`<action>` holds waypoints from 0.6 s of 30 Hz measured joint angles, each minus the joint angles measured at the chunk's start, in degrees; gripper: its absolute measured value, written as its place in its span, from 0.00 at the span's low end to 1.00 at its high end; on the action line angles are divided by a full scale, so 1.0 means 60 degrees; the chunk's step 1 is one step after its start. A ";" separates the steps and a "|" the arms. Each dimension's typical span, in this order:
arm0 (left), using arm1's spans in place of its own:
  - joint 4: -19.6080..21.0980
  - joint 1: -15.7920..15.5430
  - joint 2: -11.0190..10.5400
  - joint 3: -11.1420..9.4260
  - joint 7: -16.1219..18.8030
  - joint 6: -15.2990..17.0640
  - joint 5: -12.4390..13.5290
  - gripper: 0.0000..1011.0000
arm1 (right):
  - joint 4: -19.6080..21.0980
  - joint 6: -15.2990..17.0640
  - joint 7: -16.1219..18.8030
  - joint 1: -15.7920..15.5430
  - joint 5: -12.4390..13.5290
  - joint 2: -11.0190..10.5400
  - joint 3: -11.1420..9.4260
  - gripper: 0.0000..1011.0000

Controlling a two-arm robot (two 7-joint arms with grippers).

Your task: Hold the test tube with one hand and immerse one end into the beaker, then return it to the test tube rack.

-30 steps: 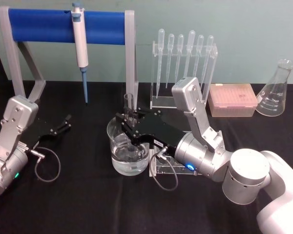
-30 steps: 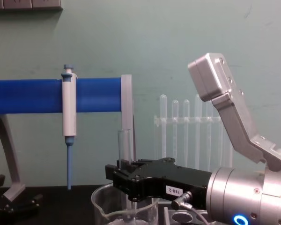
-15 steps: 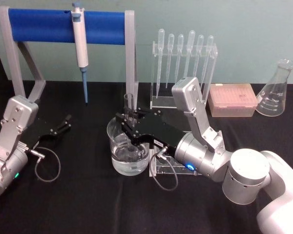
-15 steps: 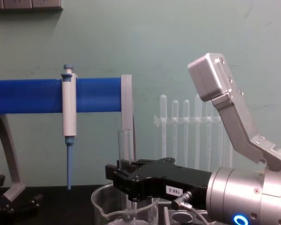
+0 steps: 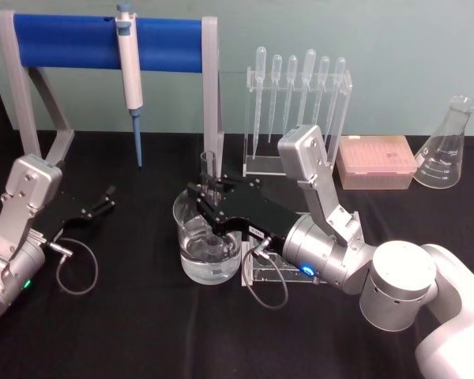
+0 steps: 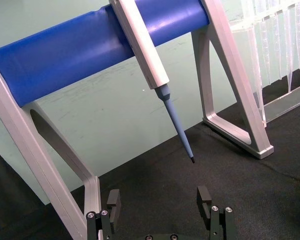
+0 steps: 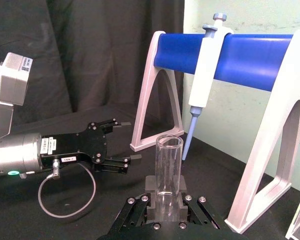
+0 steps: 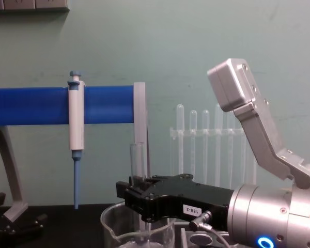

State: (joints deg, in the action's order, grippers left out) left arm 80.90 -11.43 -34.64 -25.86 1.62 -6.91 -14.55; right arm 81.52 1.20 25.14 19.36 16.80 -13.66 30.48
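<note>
Even, bright indoor light, soft shadows, faint glare on glassware, all views fairly sharp, slight edge distortion

No visible change: right claw (image 5: 208, 199), test tube (image 5: 208, 168), beaker (image 5: 208, 251) all positioned as before.

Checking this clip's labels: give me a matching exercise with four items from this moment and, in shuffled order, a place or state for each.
Column one:
1. test tube
2. beaker
3. left tool
4. pipettor

Column two:
A. hanging on the blue bar
B. open, low over the black table on the left
C. upright, gripped by the right tool, lower end in the beaker
D. on the table, holding clear liquid

Pairs: 1-C, 2-D, 3-B, 4-A
</note>
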 joint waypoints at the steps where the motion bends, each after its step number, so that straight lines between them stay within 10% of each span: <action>1: 0.0000 0.0000 -0.0001 0.0000 0.0000 0.0000 0.0000 0.99 | 0.0000 0.0000 0.0000 0.0000 0.0000 0.0000 0.0000 0.22; 18: 0.0000 0.0000 -0.0001 0.0000 0.0000 0.0000 0.0000 0.99 | 0.0556 0.0225 -0.0087 -0.0031 0.0000 -0.0075 -0.0087 0.22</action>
State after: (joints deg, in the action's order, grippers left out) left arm 80.90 -11.43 -34.65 -25.86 1.62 -6.91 -14.55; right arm 84.86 2.55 24.62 19.17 16.80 -14.11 29.96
